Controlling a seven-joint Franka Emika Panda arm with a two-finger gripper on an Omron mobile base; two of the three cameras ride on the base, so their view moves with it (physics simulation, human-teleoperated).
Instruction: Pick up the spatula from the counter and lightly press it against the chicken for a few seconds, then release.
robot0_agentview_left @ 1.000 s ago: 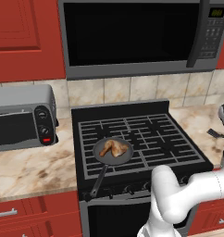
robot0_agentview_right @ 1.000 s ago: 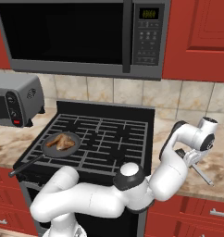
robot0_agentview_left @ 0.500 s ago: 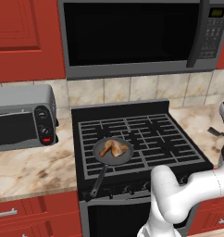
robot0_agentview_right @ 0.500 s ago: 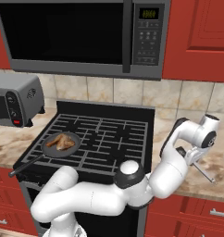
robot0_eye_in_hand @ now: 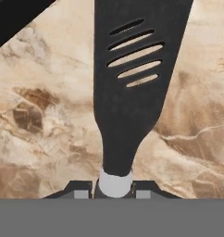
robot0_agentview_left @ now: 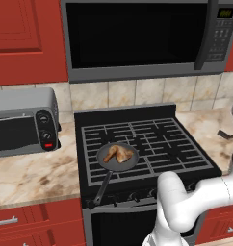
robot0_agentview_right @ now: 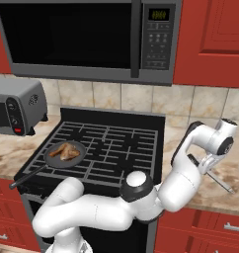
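End effector (robot0_eye_in_hand: 115, 190) clenched on the spatula (robot0_eye_in_hand: 132, 106) at its neck, near the table (robot0_eye_in_hand: 40, 120) front edge; I judge it light, stiff

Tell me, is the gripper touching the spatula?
Touching. The hand view shows the gripper shut on the spatula, a fingertip against each side of its handle.

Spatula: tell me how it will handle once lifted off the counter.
The spatula is probably stiff: its slotted blade looks flat. Likely light, being thin. Held by the gripper at the handle's neck, the long blade may sag or pivot.
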